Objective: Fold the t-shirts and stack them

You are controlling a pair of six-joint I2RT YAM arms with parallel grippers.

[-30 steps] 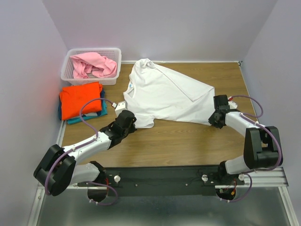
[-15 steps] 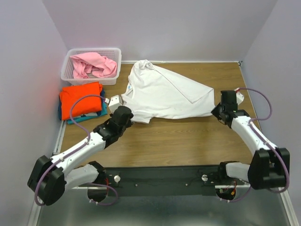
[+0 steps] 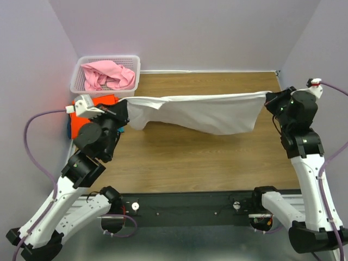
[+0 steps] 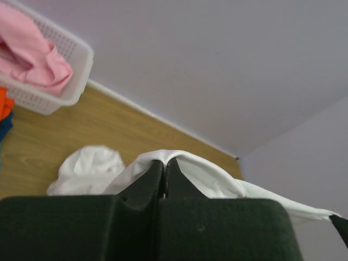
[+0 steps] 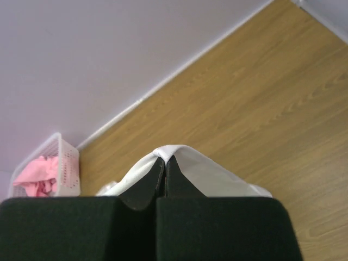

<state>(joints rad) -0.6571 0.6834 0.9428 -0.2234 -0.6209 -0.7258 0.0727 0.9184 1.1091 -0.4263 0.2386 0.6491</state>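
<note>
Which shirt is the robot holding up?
The white t-shirt: it is stretched between the left gripper and the right gripper, both shut on it. The pink t-shirt lies in the basket, and the orange t-shirt lies beside it.

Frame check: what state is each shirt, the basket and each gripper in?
left gripper: shut on the white t-shirt
right gripper: shut on the white t-shirt
white t-shirt: raised, stretched between them, middle sagging
basket: upright, holding the pink t-shirt
pink t-shirt: crumpled
orange t-shirt: folded, partly hidden
</note>
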